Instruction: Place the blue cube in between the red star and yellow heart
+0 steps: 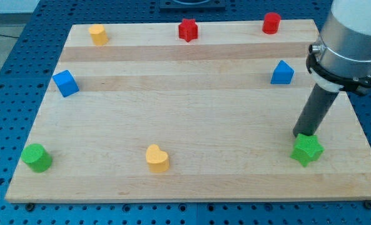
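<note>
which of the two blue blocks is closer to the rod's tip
The blue block at the view's right, just above my tip; the blue cube sits far left.

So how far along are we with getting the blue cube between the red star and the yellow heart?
Nothing looks done yet. The blue cube sits at the view's left edge, far from the line between the red star and the yellow heart. My tip is at the view's right, against the green star. The whole push remains.

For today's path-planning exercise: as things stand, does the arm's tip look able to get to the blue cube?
Probably yes. My tip sits by the green star at the view's right; the bare board toward the blue cube holds no block.
</note>
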